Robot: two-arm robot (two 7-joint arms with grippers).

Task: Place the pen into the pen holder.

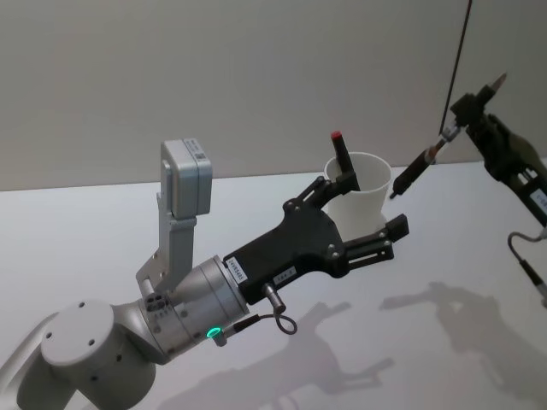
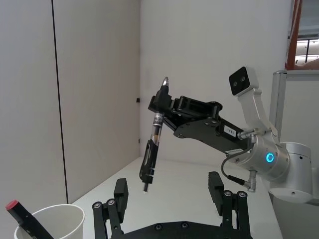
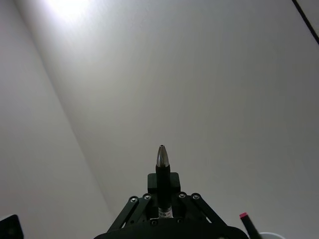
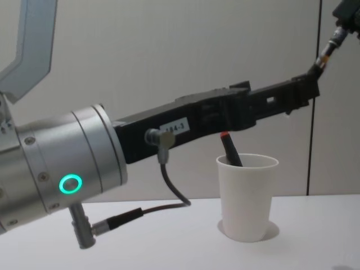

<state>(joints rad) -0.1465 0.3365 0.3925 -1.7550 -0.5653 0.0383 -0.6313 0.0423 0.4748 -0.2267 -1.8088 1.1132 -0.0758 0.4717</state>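
Pen: pinched in the right gripper, hanging tip-up in the air right of the pen holder — raised to clear its rim.
Pen holder: upright on the table, already housing a red-capped marker.
Left gripper: spread open beside the cup — not holding it.

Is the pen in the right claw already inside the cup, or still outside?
Outside: the right claw holds the pen in the air, apart from the cup.
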